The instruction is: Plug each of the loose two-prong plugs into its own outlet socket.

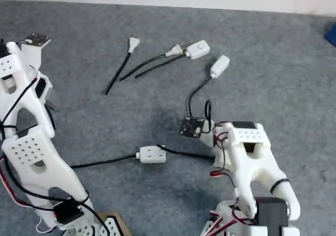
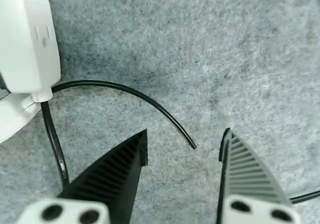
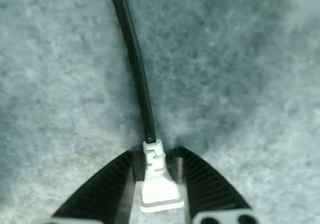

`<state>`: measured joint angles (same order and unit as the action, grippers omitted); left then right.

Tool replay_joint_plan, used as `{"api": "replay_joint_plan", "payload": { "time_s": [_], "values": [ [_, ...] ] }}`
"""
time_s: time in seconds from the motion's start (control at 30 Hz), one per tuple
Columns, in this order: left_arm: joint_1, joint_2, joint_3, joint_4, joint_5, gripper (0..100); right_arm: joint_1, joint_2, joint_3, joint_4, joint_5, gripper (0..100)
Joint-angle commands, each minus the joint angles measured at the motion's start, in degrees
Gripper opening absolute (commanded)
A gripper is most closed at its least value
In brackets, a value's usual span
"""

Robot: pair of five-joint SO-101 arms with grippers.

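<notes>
— Grey felt under everything is what worries us. The outlet socket [image 1: 151,154] nearest our right arm lies loose on the tabletop [image 1: 273,89], so if we push a plug at it we expect it to slide away rather than take the prongs.

— Agreed. The black cable [image 3: 132,59] also looks stiff. We judge it could twist the plug [image 3: 159,184] in our grip and put the 2 prongs out of line with the slots.

— How do we take hold of it?

— Our right end effector [image 3: 156,156] is closing on the white plug, one pad on each side of its ribbed neck just where the cable enters. The prongs are hidden from us, so we cannot tell how they are turned.

— And our left?

— Our left end effector [image 2: 185,134] is spread wide and holds nothing. It hangs above bare felt, with a cable end [image 2: 192,145] lying near the gap between its tips and a white socket block [image 2: 27,39] off to one side. We think it could brace a socket. 1 more loose plug [image 1: 134,43] lies well apart from both arms.
</notes>
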<state>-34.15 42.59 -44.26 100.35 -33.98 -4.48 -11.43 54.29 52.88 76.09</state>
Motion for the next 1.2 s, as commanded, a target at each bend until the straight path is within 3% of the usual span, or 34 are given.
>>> {"api": "replay_joint_plan", "payload": {
  "time_s": [0.0,0.17,0.33,0.5,0.73,0.93,1.17],
  "values": [
    [-0.4,-3.12,0.13,0.53,-0.44,24,1.19,1.71,-0.22,0.4,1.58,6.6],
    [-0.13,-3.12,0.13,0.53,-0.35,24,1.36,1.63,-3.21,3.47,-2.29,6.2],
    [3.91,-3.56,0.04,0.53,0.7,24,-3.03,1.98,-19.38,16.75,-22.33,6.2],
    [8.57,-3.65,-2.77,0.53,5.36,24,-7.16,2.33,-33.63,21.23,-42.55,0.2],
    [13.41,-4.18,-10.59,0.62,6.07,24,-10.95,2.33,-44.44,27.91,-61.98,0.5],
    [19.91,-17.63,-12.0,0.88,10.73,24,-16.48,2.42,-45.76,21.32,-78.24,0.5],
    [24.75,-42.77,-7.25,0.88,18.02,24,-25.19,2.42,-45.85,15.87,-85.89,0.5]
  ]
}}
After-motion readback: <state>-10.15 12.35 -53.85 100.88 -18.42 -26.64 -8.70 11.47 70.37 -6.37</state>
